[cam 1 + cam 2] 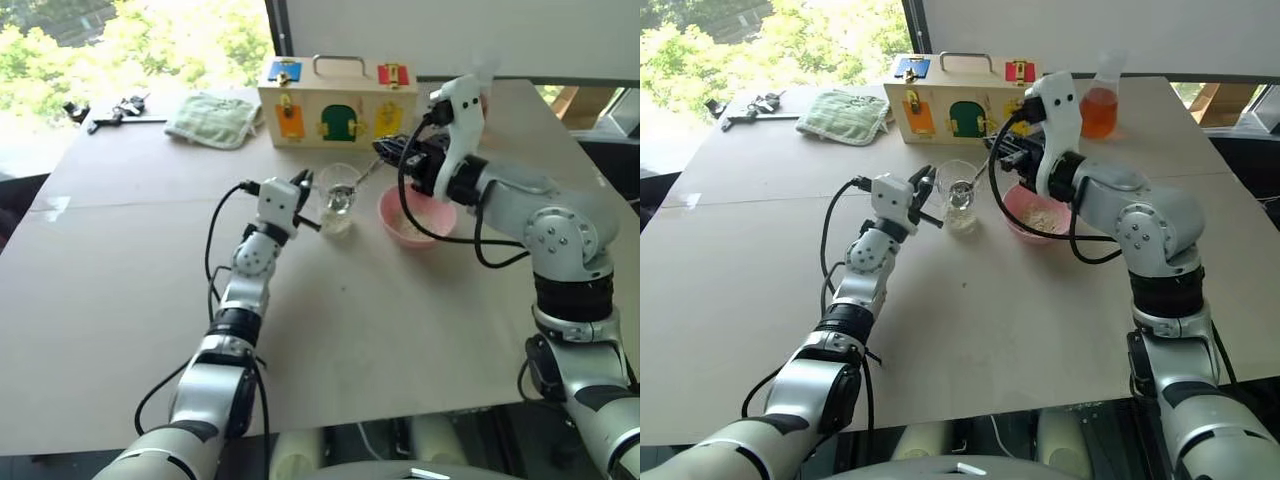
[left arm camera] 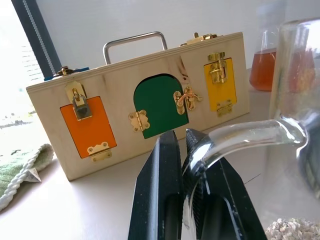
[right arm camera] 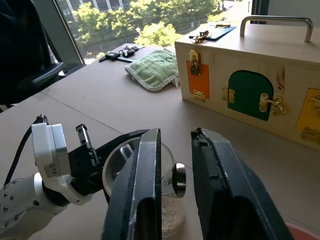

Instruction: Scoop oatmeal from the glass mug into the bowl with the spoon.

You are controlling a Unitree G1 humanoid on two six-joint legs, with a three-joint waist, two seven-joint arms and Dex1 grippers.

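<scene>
The glass mug (image 1: 337, 195) stands mid-table with a little oatmeal (image 2: 292, 230) at its bottom. My left gripper (image 2: 180, 135) is shut on the mug's curved glass handle (image 2: 240, 137). The silver spoon (image 1: 362, 178) stands in the mug, its small bowl (image 3: 178, 180) inside the glass and its handle leaning toward my right gripper (image 3: 176, 132). That gripper hovers level just above and behind the mug, and its fingers stand apart with a clear gap. To the right of the mug sits the pink bowl (image 1: 392, 228), with oatmeal (image 1: 1043, 213) in it, partly under my right forearm.
A wooden latch box (image 1: 338, 100) with a metal handle stands right behind the mug. A flask of orange liquid (image 1: 1100, 105) is beyond the bowl. A green cloth (image 1: 212, 120) and black tools (image 1: 115, 110) lie at the far left.
</scene>
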